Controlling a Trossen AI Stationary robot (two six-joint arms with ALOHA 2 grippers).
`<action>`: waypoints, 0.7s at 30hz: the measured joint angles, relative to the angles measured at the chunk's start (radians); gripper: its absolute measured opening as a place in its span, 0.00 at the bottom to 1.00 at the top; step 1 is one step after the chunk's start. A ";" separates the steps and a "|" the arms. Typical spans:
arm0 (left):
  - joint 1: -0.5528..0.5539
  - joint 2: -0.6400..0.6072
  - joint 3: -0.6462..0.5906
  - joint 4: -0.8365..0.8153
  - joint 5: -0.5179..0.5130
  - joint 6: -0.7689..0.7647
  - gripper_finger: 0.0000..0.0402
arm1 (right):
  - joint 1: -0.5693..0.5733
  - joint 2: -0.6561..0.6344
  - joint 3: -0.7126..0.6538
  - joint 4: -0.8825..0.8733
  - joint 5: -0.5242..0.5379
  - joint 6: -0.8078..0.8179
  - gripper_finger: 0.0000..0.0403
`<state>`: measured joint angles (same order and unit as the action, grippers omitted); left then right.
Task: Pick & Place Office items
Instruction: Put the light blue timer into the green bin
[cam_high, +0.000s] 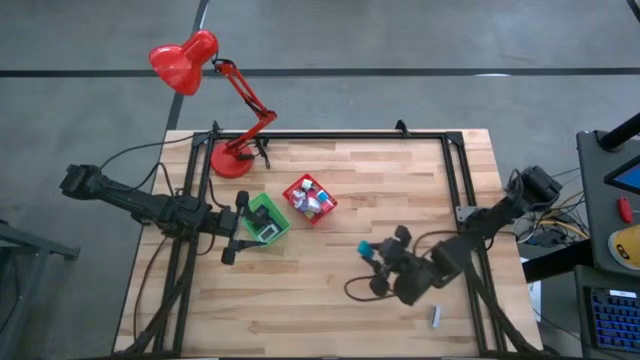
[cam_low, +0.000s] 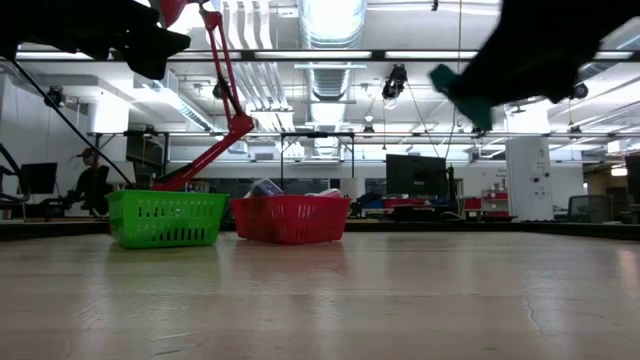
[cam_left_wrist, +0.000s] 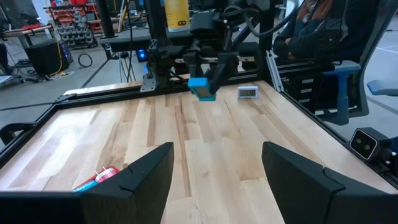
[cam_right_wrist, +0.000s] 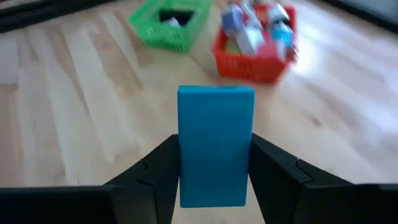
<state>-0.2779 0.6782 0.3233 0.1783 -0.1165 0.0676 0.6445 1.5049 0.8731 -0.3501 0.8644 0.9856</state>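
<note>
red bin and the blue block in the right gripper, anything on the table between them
Nothing: in the high view, bare wood runs from the red bin to the blue block held in the right gripper. The right wrist view agrees.

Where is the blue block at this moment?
The blue block is clamped between the right gripper's fingers, lifted off the table on its right half, with the red bin and green bin ahead of it.

My two bins (cam_high: 265, 219) (cam_high: 310, 198) sit side by side mid-worktop (cam_high: 330, 300), lamp (cam_high: 232, 160) behind them. My right tool (cam_high: 372, 254) holds a block (cam_high: 364, 247) above the worktop, right of the bins; left tool (cam_high: 236, 228) is above the left bin.
</note>
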 joint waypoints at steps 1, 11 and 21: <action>0.000 0.000 0.000 0.000 0.000 0.000 0.62 | -0.018 0.009 -0.001 0.053 -0.003 -0.059 0.40; 0.000 0.000 0.000 0.000 0.000 0.000 0.62 | -0.163 0.063 -0.009 0.319 -0.212 -0.385 0.42; 0.000 0.000 0.000 0.000 0.000 0.000 0.62 | -0.310 0.139 -0.010 0.638 -0.429 -0.665 0.40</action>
<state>-0.2776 0.6781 0.3229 0.1783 -0.1165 0.0673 0.3347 1.6442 0.8627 0.2878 0.4358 0.3206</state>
